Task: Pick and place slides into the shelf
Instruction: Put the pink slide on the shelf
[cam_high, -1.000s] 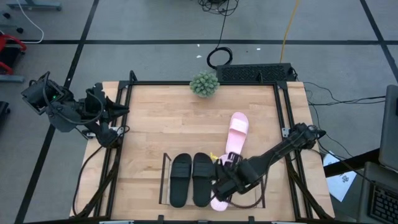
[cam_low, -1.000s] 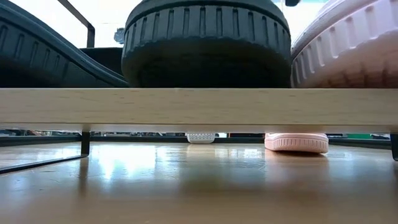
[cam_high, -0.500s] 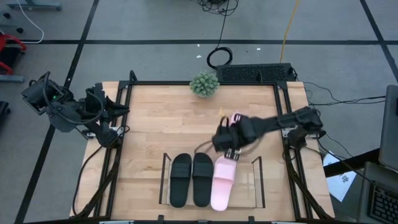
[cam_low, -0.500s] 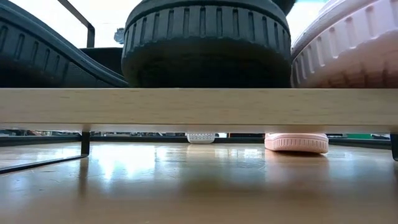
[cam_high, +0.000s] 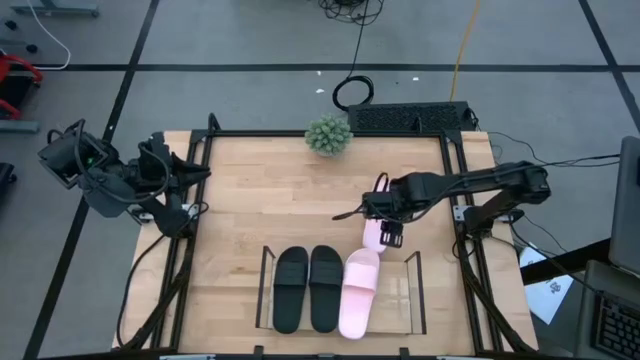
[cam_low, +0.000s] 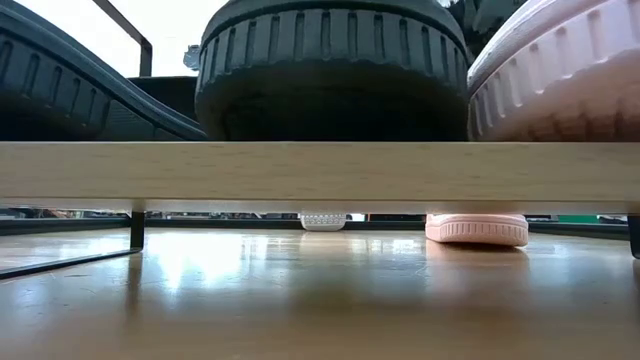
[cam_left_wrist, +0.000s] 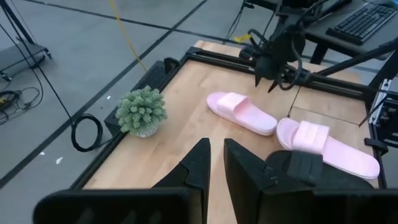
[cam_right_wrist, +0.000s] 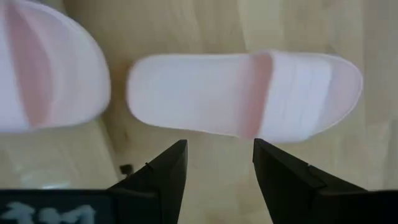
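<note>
hovering right gripper (cam_high: 388, 232), open jaws, smooth pale pink slide (cam_right_wrist: 249, 93), woodgrain table (cam_high: 260, 200)

The wooden table (cam_high: 260, 200) lies bare across its middle and its 9 o'clock side, so a gripper can pass freely there. At 12 o'clock a small potted plant (cam_high: 328, 135) stands by the edge. At 6 o'clock the shelf (cam_high: 395, 300) holds two black slides (cam_high: 308, 288) and one pink slide (cam_high: 358, 292), leaving its 3 o'clock end slot free. The other pink slide (cam_high: 374, 235) lies just beyond the shelf, with the right gripper (cam_high: 392, 232), fingers spread, hanging over it.
</note>
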